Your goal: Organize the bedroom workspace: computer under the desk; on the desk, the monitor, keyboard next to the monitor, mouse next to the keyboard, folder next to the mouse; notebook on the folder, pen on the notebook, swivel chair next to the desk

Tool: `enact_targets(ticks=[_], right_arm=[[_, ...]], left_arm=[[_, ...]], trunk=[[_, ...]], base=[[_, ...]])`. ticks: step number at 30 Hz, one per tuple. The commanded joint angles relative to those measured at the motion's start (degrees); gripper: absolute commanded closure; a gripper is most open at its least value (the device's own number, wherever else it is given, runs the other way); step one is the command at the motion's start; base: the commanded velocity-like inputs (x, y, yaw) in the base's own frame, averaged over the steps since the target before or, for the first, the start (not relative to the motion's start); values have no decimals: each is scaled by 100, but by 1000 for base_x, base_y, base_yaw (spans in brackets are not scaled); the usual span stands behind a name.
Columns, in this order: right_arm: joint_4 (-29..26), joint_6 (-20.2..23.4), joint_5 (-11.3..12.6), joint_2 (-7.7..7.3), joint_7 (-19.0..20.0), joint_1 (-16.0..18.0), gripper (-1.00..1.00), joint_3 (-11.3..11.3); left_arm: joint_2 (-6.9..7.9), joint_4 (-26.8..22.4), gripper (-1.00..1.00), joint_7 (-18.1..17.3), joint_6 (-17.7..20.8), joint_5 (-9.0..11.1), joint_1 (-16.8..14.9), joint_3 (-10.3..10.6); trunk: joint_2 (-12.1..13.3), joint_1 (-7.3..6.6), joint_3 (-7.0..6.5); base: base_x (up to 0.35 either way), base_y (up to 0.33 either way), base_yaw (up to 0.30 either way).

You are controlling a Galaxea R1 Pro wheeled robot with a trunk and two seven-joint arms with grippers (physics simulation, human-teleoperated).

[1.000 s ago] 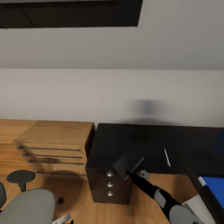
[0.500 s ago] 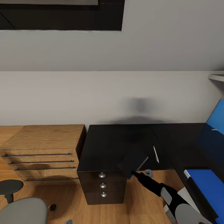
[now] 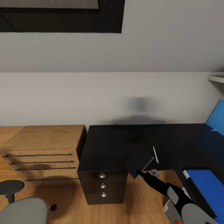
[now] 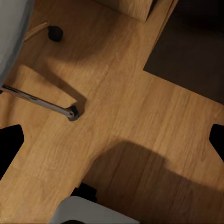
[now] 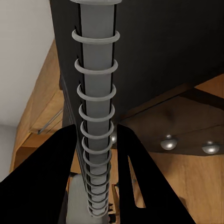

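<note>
Change from half a second ago: the camera is nearly unmoved; the notebook [image 3: 139, 162] has shifted a little toward the pen [image 3: 155, 155] and kept about the same tilt, its dark cover still facing the camera.
Change from a second ago: the whole view has swung right, bringing the blue wall panel [image 3: 217, 119] and more of the folder [image 3: 207, 186] into the head view; that is camera motion, not the furniture's.
Right jaws [image 3: 140, 173]: closed on the notebook at its lower near corner; in the right wrist view both dark fingers [image 5: 51, 172] flank the wire spiral [image 5: 95, 116].
Notebook, place: held over the front edge of the worktop [image 3: 115, 143], above the right side of the drawer unit [image 3: 102, 185], its upper corner just beside the pen.
Notebook, axis: tilted, the spiral edge running from the jaws up and to the right, toward the pen.
Pen: lying flat on the worktop near the inner corner of the L, its long axis running roughly front to back, slightly slanted.
Folder: flat on the right wing of the worktop at the lower right of the head view, white edge toward the left.
Swivel chair [image 3: 23, 211]: grey seat at the lower left corner, well apart from the worktop; its chrome leg and castor [image 4: 71, 112] lie on the wooden floor [image 4: 126, 116].
Left jaws [image 4: 112, 140]: fingertips wide apart at the frame edges, holding nothing.
Wooden chest [image 3: 42, 149]: just left of the worktop.
</note>
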State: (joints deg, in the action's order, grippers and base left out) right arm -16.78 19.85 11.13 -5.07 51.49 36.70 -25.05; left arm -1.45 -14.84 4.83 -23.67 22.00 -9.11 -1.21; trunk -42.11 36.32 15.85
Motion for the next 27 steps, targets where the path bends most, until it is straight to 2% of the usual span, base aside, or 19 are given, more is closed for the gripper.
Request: enact_targets(ticks=[1,8,10,11,17,21,27], right_arm=[[3,47,37,-11,8,4,100,-9],[0,119,38,-37,4,4,100,-9],[0,275,39,-47,3,4,100,-9],[-56,626,40,-127,2,4,100,-10],[-635,1362,34,-240,15,4,100,-4],[-829,1544,30,-258,18,4,100,-1],[-909,1590,14,-265,19,4,100,0]], left_arm=[[-2,12,-100,20,-24,-20,-3,-7],[-1,30,-100,19,-44,-26,-3,-3],[0,32,-100,18,-46,-27,-3,-2],[-2,33,-100,18,-47,-28,-3,3],[-10,33,-100,18,-44,-35,-3,11],[-12,34,-100,18,-42,-37,-3,13],[-8,34,-100,18,-44,-37,-3,13]], trunk=[[-6,1,8],[-6,1,8],[-6,1,8],[-6,1,8],[-6,1,8],[-6,1,8],[-6,1,8]], base=[[0,0,0],[0,0,0],[0,0,0],[0,0,0],[0,-22,0],[0,-140,0],[0,-187,0]])
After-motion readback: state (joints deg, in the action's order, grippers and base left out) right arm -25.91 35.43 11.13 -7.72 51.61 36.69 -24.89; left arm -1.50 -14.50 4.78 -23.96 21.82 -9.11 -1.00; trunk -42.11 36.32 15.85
